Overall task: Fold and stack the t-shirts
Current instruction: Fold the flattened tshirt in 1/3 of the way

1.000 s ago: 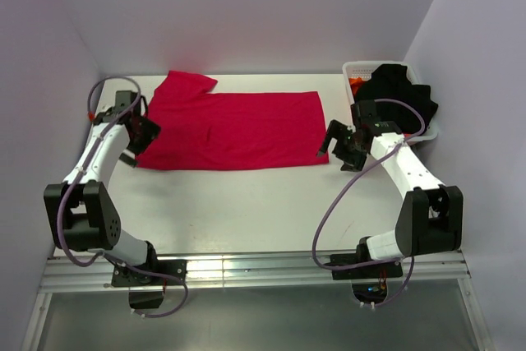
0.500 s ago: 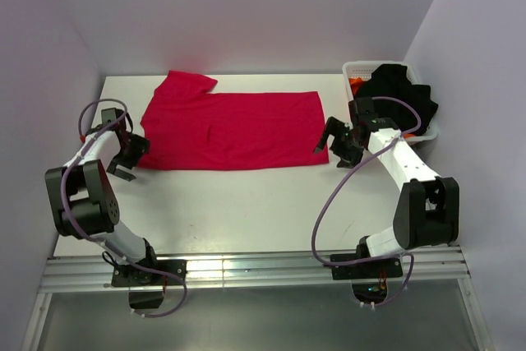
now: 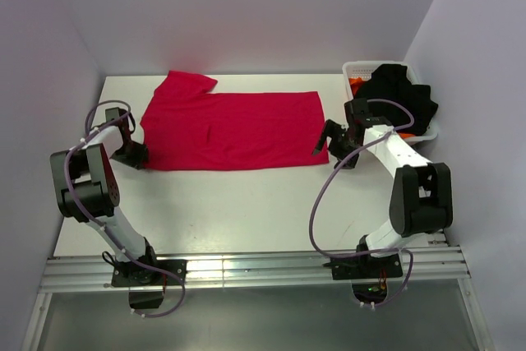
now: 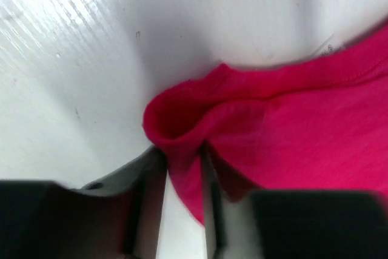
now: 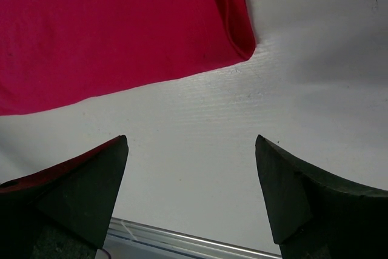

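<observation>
A crimson-red t-shirt (image 3: 234, 129) lies spread flat across the back of the white table (image 3: 246, 203). At its near left corner my left gripper (image 3: 138, 154) is low on the table. In the left wrist view that gripper (image 4: 182, 156) has closed on a bunched fold of the red cloth (image 4: 303, 125), which sits pinched between the jaws. My right gripper (image 3: 323, 141) stands open just off the shirt's near right corner. From the right wrist, its fingers (image 5: 191, 144) spread wide over bare table, and the red hem (image 5: 121, 28) lies just beyond them.
A white lattice basket (image 3: 353, 67) at the back right holds a black t-shirt (image 3: 399, 92), with a bit of orange cloth (image 3: 355, 84) showing. A metal rail (image 3: 246, 267) runs along the table's near edge. Walls close in on both sides.
The left arm swung down and in to the shirt's near left corner, and its jaws closed on the cloth. The right gripper edged closer to the near right corner, still open.
</observation>
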Robot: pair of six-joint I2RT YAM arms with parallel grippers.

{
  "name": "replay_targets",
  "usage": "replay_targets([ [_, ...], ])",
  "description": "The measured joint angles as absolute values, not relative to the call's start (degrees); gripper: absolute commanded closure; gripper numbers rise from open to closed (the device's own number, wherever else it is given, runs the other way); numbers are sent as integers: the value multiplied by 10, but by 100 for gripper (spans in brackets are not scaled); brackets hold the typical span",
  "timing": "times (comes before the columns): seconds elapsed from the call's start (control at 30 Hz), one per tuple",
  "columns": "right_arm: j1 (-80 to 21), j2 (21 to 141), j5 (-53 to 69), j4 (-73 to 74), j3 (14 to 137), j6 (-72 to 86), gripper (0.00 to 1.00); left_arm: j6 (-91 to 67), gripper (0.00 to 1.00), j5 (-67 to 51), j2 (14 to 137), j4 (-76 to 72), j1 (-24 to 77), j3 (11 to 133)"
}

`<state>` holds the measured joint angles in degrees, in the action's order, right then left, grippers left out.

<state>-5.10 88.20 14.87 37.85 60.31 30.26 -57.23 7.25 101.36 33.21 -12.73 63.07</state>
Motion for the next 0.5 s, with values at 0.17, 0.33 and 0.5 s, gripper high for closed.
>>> replay_targets([
  [0.17, -51, 897, 158, 355, 603, 307, 15, -568, 100, 70, 1021, 337, -128, 640],
  [0.33, -62, 925, 166, 314, 596, 327, 16, -567, 100, 70, 1022, 341, -129, 643],
  [0.5, -77, 952, 150, 302, 582, 345, 16, -564, 100, 69, 1022, 354, -131, 651],
])
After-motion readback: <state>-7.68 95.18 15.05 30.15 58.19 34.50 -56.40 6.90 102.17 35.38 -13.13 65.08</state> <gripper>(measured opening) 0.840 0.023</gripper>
